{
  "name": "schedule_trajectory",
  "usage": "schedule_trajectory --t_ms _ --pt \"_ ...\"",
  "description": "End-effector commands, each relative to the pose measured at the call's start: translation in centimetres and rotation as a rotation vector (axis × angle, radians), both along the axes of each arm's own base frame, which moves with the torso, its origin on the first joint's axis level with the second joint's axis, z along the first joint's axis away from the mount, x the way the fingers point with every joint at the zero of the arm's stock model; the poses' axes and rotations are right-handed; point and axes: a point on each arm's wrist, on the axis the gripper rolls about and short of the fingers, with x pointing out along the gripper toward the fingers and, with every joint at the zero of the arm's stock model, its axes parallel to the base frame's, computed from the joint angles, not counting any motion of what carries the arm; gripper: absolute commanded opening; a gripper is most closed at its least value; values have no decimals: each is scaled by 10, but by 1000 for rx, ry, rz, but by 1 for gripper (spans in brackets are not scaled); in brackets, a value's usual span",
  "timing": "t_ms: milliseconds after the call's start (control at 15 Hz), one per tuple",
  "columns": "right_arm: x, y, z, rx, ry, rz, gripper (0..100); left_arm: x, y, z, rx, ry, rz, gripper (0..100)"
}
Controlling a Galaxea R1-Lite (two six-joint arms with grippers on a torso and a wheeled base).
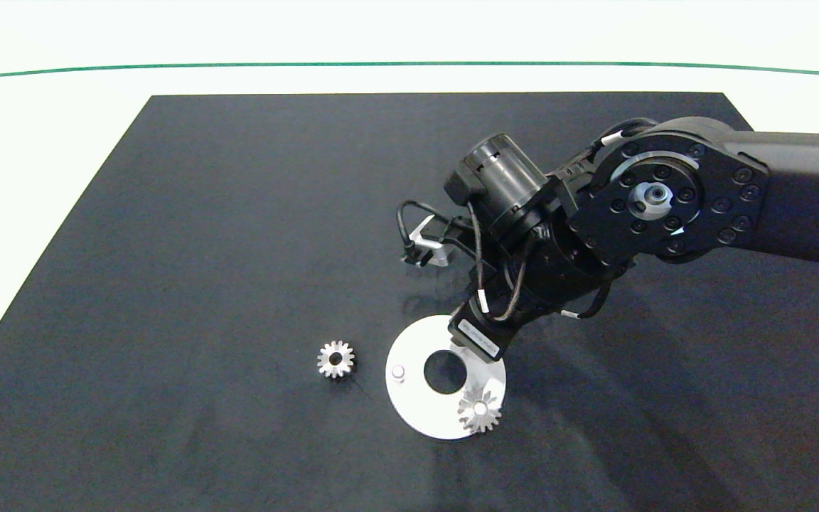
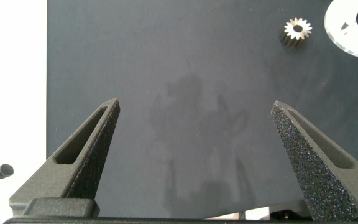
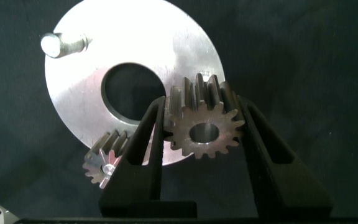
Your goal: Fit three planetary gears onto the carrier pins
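While right gripper (image 3: 199, 127) clamps gear (image 3: 202, 124) | 1 pin (image 3: 53, 44) bare

Right gripper (image 3: 201, 134): hidden under its own arm in the head view.
Third carrier pin: not visible; held gear (image 3: 202, 122) covers that rim.
White disc (image 2: 347, 34): cut by left wrist picture's edge.

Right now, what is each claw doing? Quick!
Left claw: open, holding nothing, over the black mat.
Right claw: shut on a gear, above the white disc.
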Motion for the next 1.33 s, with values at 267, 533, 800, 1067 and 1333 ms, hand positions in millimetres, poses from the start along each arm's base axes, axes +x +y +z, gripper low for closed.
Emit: schedule_trajectory --t_ms 267,533,800,1067,1333 --pt "4 4 0 4 -7 0 0 0 0 0 1 3 -1 100" --pt "5 4 -2 -4 0 0 0 0 0 0 1 3 -1 100" --pt "5 4 -4 -12 8 -2 0 1 0 0 1 5 -1 100" --pt "6 5 -6 -15 11 -2 0 0 0 0 1 3 -1 100" --pt "8 6 -8 -18 14 -3 0 0 0 0 1 3 -1 100"
